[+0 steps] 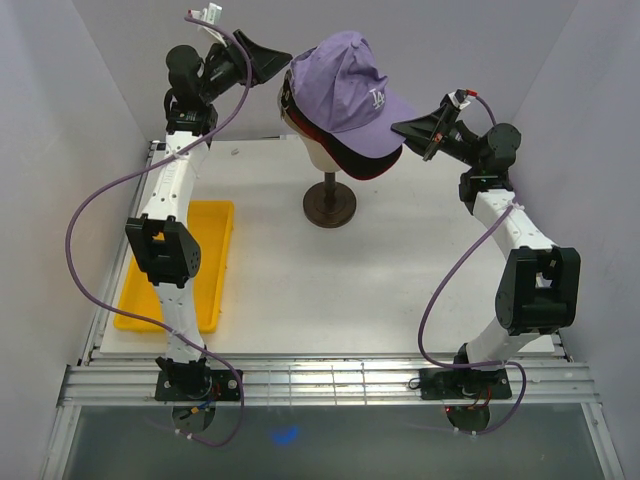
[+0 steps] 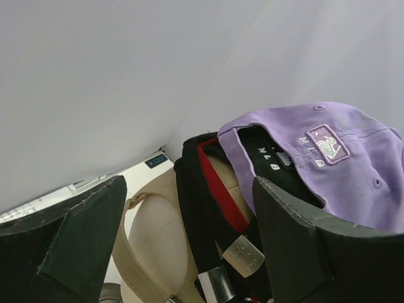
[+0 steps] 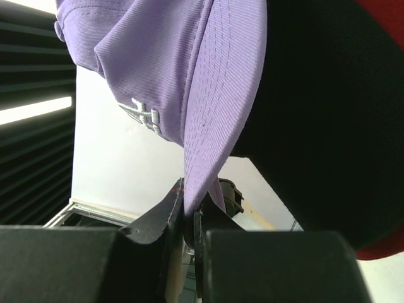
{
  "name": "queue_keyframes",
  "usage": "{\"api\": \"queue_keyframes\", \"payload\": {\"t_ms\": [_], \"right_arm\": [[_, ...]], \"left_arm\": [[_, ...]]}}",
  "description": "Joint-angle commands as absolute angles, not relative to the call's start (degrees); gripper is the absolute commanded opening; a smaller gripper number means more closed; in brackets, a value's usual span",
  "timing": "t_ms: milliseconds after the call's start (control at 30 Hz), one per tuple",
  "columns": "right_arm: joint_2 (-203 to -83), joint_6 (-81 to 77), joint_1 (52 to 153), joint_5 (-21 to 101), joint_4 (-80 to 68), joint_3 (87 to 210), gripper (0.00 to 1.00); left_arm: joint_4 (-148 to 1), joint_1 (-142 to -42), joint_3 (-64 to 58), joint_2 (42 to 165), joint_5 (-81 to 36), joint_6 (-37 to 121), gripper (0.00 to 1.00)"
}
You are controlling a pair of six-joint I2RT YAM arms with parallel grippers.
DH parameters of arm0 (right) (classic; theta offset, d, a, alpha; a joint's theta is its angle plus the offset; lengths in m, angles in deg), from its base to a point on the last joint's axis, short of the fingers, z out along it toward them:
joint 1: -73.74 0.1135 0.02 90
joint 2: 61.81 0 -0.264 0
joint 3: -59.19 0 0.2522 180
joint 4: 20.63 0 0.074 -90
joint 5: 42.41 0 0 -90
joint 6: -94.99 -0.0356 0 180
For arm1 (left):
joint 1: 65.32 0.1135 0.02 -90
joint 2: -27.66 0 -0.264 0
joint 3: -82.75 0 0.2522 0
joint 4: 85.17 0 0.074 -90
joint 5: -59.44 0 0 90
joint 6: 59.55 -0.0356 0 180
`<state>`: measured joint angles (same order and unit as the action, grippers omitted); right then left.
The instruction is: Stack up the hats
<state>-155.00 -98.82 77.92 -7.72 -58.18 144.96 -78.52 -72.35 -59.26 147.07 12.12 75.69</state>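
Observation:
A lavender cap [image 1: 350, 85] sits on top of a stack of caps on the cream mannequin head [image 1: 322, 152]. Beneath it show a black cap [image 1: 368, 160] and red edges. My right gripper [image 1: 408, 128] is shut on the lavender brim [image 3: 214, 126]. My left gripper [image 1: 270, 62] is open behind the stack, apart from it. In the left wrist view the gripper [image 2: 189, 246] frames the cap backs: lavender cap [image 2: 328, 164], black strap with buckle [image 2: 243, 255], red band [image 2: 221, 189], tan strap [image 2: 136, 265].
The mannequin head stands on a dark round stand [image 1: 329, 207] at the table's middle back. A flat yellow tray [image 1: 205, 260] lies at the left under my left arm. White walls close in at the back and sides.

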Motion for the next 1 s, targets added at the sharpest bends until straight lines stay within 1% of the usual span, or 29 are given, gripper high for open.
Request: {"api": "queue_keyframes", "payload": {"t_ms": [0,100,233,467,667,800,867,933,967], "right_arm": [[-156.12,-96.18,78.48,-11.3,-55.12,146.43,0.08],[-156.29,-96.18,78.31,-11.3,-55.03,146.69,0.08],[-156.55,-96.26,78.39,-11.48,-54.59,147.3,0.08],[-157.17,-96.0,78.39,-11.39,-52.66,149.41,0.08],[-157.08,-95.48,78.39,-11.21,-50.81,150.82,0.08],[-156.99,-95.12,78.39,-11.13,-49.58,151.52,0.08],[-156.99,-94.86,78.39,-10.95,-48.97,151.87,0.08],[-156.82,-94.77,78.39,-10.69,-48.88,151.61,0.08],[-156.64,-94.77,78.31,-10.25,-48.88,151.0,0.08]], "left_arm": [[-83.45,-72.53,-59.78,143.59,11.9,75.81,0.91],[-85.55,-72.62,-59.07,142.8,11.36,76.15,0.92],[-86.61,-72.7,-61.27,143.32,13.56,76.77,0.92],[-86.44,-74.02,-61.53,143.94,16.99,73.26,0.92],[-86.17,-76.57,-58.99,143.67,17.08,70.53,0.91],[-83.63,-77.18,-57.23,142.54,14.8,68.26,0.86],[-81.44,-77.19,-55.39,141.66,12.53,66.93,0.81],[-78.72,-77.36,-54.77,140.77,10.06,64.21,0.74],[-76.96,-77.45,-54.59,140.69,9.53,63.59,0.67]]}}
